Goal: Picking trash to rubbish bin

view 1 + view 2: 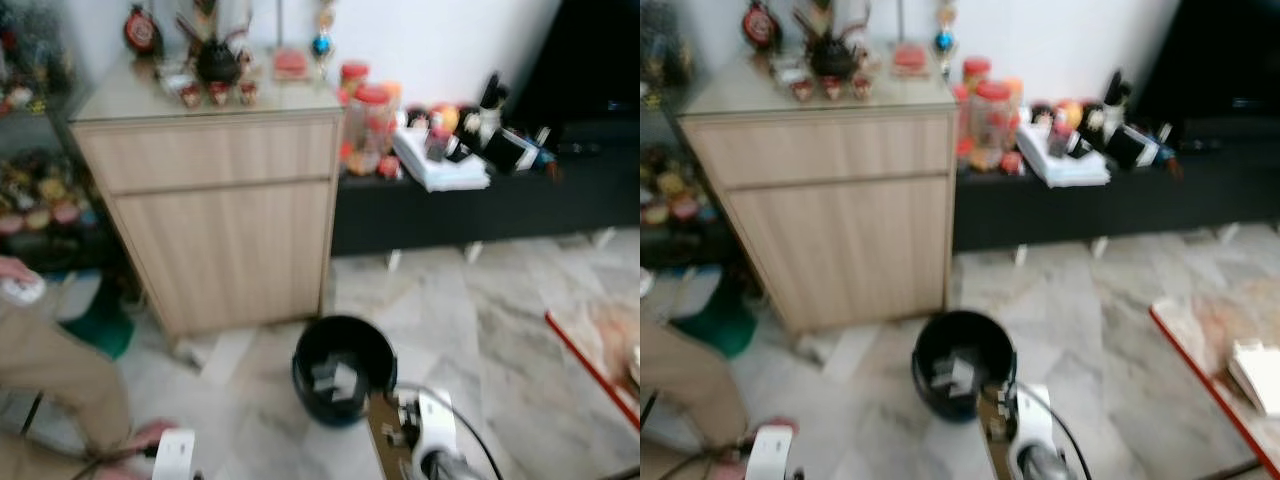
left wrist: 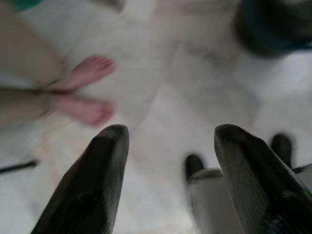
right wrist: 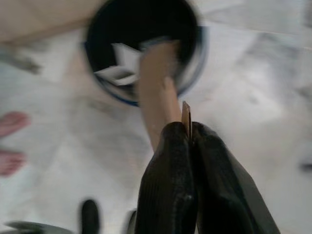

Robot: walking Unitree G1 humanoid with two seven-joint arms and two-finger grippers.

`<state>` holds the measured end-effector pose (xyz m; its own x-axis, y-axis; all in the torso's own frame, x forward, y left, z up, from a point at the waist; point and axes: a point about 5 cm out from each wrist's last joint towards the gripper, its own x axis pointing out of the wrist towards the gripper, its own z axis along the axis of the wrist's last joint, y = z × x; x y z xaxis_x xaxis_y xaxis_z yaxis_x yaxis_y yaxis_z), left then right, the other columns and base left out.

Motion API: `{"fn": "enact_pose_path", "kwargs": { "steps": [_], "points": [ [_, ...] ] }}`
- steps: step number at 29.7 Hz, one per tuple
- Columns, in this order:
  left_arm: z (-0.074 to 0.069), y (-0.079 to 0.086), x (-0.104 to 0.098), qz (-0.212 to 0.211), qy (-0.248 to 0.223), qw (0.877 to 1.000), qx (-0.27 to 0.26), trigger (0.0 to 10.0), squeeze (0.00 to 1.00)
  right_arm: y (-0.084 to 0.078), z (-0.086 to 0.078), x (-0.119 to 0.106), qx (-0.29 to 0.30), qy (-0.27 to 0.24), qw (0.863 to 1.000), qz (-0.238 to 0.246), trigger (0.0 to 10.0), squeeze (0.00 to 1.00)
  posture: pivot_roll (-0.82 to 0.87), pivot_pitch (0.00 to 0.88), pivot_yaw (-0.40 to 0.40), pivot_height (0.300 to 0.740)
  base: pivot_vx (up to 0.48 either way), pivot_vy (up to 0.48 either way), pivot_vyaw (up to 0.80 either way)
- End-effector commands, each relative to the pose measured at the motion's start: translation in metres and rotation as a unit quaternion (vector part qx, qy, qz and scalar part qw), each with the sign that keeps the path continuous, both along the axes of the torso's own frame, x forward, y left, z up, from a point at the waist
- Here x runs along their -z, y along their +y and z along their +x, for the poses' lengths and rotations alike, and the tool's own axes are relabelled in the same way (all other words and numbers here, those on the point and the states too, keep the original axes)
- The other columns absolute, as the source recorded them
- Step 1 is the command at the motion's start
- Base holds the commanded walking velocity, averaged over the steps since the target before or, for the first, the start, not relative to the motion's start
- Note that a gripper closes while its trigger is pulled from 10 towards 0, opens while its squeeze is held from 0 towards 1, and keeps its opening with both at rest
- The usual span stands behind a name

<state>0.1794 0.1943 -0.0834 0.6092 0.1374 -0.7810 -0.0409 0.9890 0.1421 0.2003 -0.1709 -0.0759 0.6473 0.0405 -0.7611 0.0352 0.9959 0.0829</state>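
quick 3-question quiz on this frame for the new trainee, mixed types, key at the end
1. True or false: the right gripper is shut on a brown cardboard strip whose far end reaches over the black bin.
2. The left gripper is: A) shut on paper, B) open over bare marble floor, C) inside the bin.
3. Fill in: in the left wrist view, a person's bare ____ stand on the floor beyond the fingers.

Key: 1 true; 2 B; 3 feet. The bin already holds pale scraps of paper, and it stands in front of the wooden cabinet.
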Motion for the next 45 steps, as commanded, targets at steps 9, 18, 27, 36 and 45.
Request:
{"fn": "enact_pose_path", "kwargs": {
  "steps": [9,18,27,36,45],
  "points": [
    [0.000,0.010,-0.002,0.015,0.000,1.000,0.008,10.0,0.00,0.008,0.013,-0.007,-0.010,-0.021,1.000,0.006,10.0,0.00,0.02,0.000,-0.046,0.740,0.437,0.000,0.00],
    [0.001,0.011,-0.002,0.016,-0.002,1.000,0.011,10.0,0.00,0.025,0.047,-0.032,-0.063,-0.107,0.991,0.048,10.0,0.00,0.02,0.000,-0.043,0.740,0.435,0.000,0.00],
    [0.004,0.004,-0.004,-0.010,-0.019,1.000,0.009,10.0,0.00,0.053,0.064,-0.051,-0.154,-0.152,0.968,0.128,10.0,0.00,0.02,0.000,-0.046,0.740,0.137,0.000,0.00],
    [0.005,0.009,-0.005,-0.002,-0.023,1.000,0.003,10.0,0.00,0.076,0.080,-0.068,-0.198,-0.188,0.951,0.147,10.0,0.00,0.04,0.000,-0.045,0.740,0.000,0.000,0.00],
    [0.012,0.008,-0.008,-0.010,-0.034,0.999,0.004,10.0,0.00,0.091,0.088,-0.078,-0.214,-0.200,0.944,0.149,10.0,0.00,0.05,0.000,-0.049,0.740,0.000,0.000,0.00]
  ]
}}
